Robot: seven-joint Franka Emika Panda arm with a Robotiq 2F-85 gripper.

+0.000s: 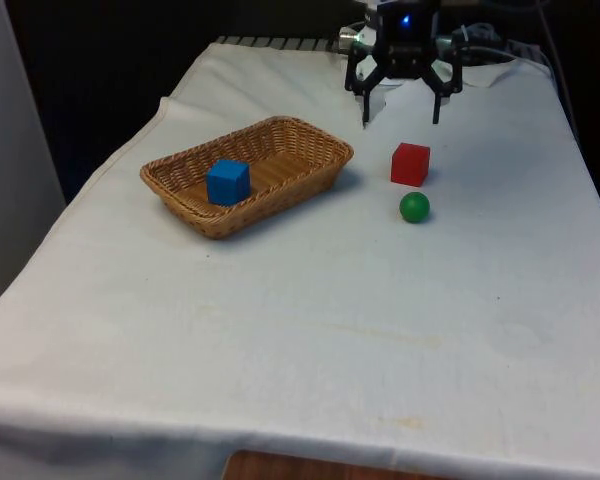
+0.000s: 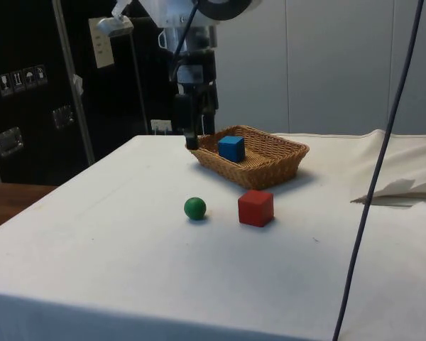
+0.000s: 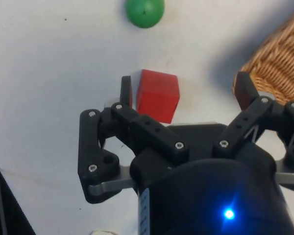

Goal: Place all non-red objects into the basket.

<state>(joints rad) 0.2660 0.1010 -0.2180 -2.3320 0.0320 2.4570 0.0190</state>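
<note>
1. We see the gripper [image 1: 401,110] hanging above the surface [image 1: 310,330] near its far edge, its 2 fingers spread wide and holding nothing

2. In the wrist view the gripper [image 3: 186,95] has one finger [image 3: 126,93] just beside the red cube [image 3: 157,95], while the other finger sits near the basket's rim; we cannot tell from that view whether the first finger touches the cube, and the front view shows the fingertips well above the cloth

3. The wicker basket [image 1: 310,145] rests towards the surface's far edge on the front view's left, lying at an angle to that edge

4. A blue cube [image 1: 227,182] lies inside the basket, near the end closest to the front view's left; in the side view the blue cube [image 2: 231,148] sits low behind the basket's [image 2: 284,160] wall

5. The red cube [image 1: 410,164] stands on the cloth just beside the basket, on the front view's right

6. A green ball [image 1: 414,207] lies on the cloth near the red cube, apart from it, on the side away from the far edge; in the side view the green ball [image 2: 194,208] and red cube [image 2: 255,208] sit side by side with a gap between them
</note>
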